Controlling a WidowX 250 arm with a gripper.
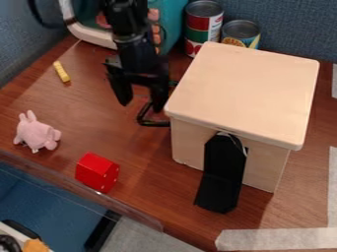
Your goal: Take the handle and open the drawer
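The black gripper (pixel 141 105) hangs with its fingers spread, one fingertip right at the black handle (pixel 152 124) on the side of the wooden box (pixel 247 88), while a red block (pixel 97 172) and a pink toy animal (pixel 35 133) sit farther out on the table (pixel 148 177).

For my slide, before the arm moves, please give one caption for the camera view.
Black two-finger gripper open near a black loop handle beside a pale wooden box, over a brown tabletop.

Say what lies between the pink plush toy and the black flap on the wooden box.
A red faceted block lies between the toy and the flap in the camera view.
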